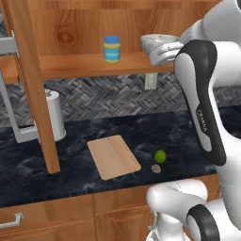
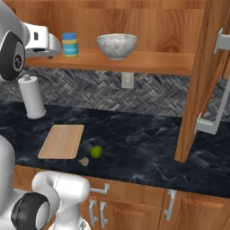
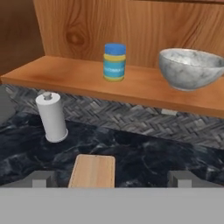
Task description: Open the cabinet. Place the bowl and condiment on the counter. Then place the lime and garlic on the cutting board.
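Now the cabinet (image 2: 197, 81) stands open, so the gripper (image 3: 112, 178), jaws spread and empty, faces the shelf's jar (image 3: 114, 61) and bowl (image 3: 191, 68).

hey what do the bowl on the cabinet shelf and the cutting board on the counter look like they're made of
The bowl looks like stone or glazed ceramic: grey-white, speckled, with a slight sheen. The cutting board looks like pale, unvarnished wood: faint grain, matte surface, slightly darker edge. Both are rendered, so this rests on surface texture alone.

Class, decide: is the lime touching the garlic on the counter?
Apart. The right base view shows the lime and the garlic with a sliver of dark counter between them.
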### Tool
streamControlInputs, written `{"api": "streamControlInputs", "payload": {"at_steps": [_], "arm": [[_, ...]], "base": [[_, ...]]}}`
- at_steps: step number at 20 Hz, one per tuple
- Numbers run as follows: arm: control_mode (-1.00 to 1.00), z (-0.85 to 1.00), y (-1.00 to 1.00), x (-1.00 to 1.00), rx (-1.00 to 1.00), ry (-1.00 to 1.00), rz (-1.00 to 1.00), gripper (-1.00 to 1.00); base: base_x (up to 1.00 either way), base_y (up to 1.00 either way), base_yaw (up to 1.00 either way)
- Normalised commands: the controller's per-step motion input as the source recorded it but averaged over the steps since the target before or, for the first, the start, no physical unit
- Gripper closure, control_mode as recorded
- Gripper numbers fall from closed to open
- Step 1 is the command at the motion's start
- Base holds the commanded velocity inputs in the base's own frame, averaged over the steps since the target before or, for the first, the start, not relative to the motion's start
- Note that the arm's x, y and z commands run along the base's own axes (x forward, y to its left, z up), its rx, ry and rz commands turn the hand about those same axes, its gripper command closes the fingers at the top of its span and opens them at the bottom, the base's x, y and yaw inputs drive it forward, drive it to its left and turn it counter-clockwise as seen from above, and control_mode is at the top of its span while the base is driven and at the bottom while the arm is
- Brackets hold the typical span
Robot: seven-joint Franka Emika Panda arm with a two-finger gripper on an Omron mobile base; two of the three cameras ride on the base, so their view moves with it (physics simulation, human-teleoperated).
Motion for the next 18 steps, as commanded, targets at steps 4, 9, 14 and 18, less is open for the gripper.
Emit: {"api": "streamControlInputs", "payload": {"at_steps": [4, 9, 14, 18], "arm": [[-1.00, 0.00, 0.04, 0.24, 0.02, -0.14, 0.03, -1.00], [-1.00, 0.00, 0.03, 0.20, 0.01, -0.11, 0.05, -1.00], [-1.00, 0.00, 0.11, 0.10, 0.00, 0.00, 0.05, -1.00], [-1.00, 0.00, 0.22, 0.24, 0.00, 0.00, 0.05, -1.00]], "base": [[0.00, 0.00, 0.00], [0.00, 0.00, 0.00], [0.00, 0.00, 0.00], [0.00, 0.00, 0.00]]}}
